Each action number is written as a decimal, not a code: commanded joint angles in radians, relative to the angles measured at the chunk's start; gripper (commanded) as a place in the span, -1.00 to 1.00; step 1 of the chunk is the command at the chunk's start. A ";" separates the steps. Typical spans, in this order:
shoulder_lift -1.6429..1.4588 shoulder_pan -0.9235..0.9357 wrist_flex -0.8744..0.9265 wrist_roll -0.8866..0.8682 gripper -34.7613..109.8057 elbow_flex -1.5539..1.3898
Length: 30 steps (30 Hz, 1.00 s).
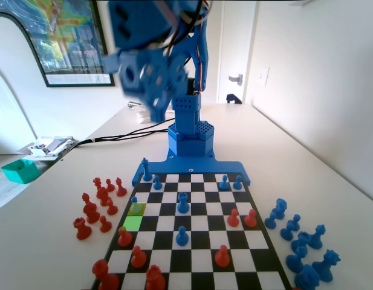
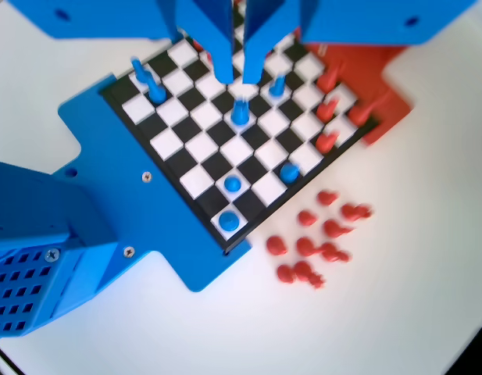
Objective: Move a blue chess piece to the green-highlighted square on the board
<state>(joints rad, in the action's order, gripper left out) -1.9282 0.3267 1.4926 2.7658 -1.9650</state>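
Blue chess piece (image 1: 134, 200): a short pawn standing upright at the left edge of the board (image 1: 192, 241) in the fixed view, left of centre, on or just behind the yellow-tinted square (image 1: 137, 209). In the wrist view the matching pawn (image 2: 290, 171) stands near the board's lower right edge, close to the loose red pieces.

Green-highlighted square (image 1: 132, 222): directly in front of the yellow square, one row nearer the camera, unoccupied. A red pawn (image 1: 124, 237) stands on the next square forward.

Gripper (image 2: 237, 72): in the wrist view its two jaws hang from the top centre of the frame, a narrow gap visible between them, nothing held; it sits high above the board's back-left part.

Surroundings: captured red pieces (image 1: 98, 205) on the table left of the board; blue pieces (image 1: 301, 241) at lower right.
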 commanded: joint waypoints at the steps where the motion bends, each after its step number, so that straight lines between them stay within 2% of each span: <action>1: 0.100 0.025 -0.060 0.009 -0.44 0.003; 6: 0.264 0.017 -0.170 -0.025 -0.41 0.029; 9: 0.350 -0.008 -0.176 -0.048 -0.40 0.072; 17: 0.373 -0.051 -0.313 -0.078 -0.35 0.032; 23: 0.373 -0.015 -0.405 -0.063 -0.35 0.005; 30: 0.428 0.049 -0.417 -0.044 -0.36 0.049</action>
<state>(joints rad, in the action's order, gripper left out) -1.4818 0.3421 1.0723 2.6998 -1.9620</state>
